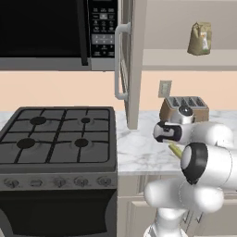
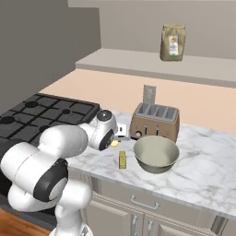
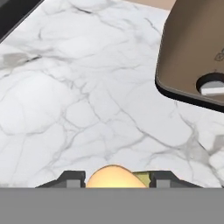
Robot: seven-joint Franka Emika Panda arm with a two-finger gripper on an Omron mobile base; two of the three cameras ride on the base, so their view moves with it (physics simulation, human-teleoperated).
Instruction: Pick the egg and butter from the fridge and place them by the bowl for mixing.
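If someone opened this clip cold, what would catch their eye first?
Probably the egg pinched between the gripper fingers, low over the marble counter. Next, the butter already lying on the counter just left of the bowl, in front of the brown toaster.

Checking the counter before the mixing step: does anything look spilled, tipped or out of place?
Nothing stands out. The butter lies on the marble counter just left of the upright bowl, the toaster stands square behind it, and the gripper holds the egg between its fingers above the counter.
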